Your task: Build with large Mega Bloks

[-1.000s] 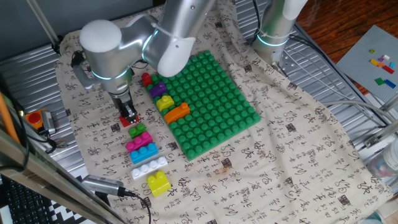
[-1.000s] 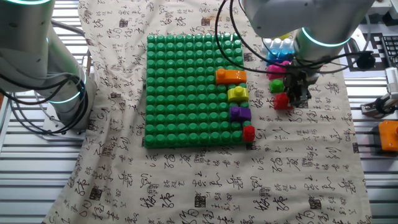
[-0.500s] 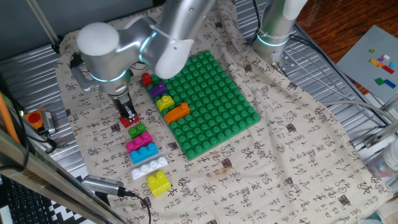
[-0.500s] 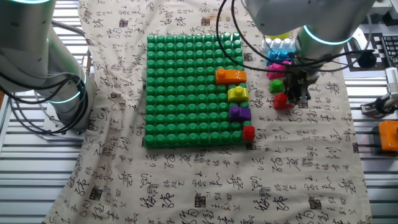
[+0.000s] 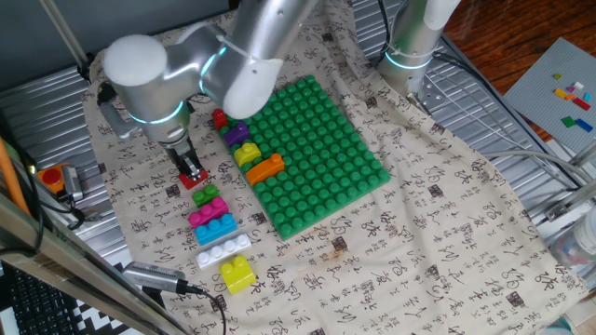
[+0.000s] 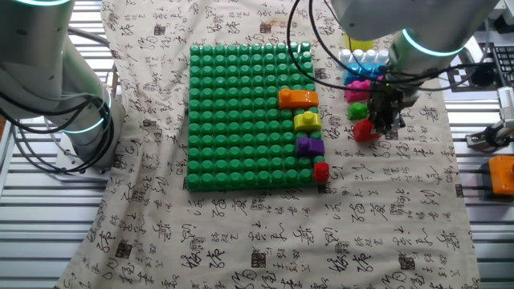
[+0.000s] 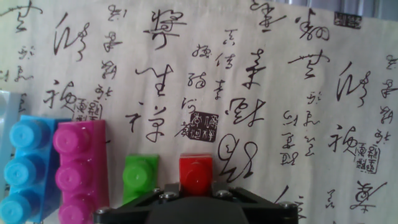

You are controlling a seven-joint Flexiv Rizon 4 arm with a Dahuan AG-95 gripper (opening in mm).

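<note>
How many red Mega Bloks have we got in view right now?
2. One red block sits at the end of the row along the green baseplate edge. The other red block lies on the cloth at the gripper. Others may be hidden behind the arm.

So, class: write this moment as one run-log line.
pincer: down at red block, grip unclear | block: on cloth, beside green block | baseplate: four blocks along one edge

Ten big blocks (image 5: 246,154), I think: two red, two yellow, and one each of the other colours. One green board (image 5: 317,154).
</note>
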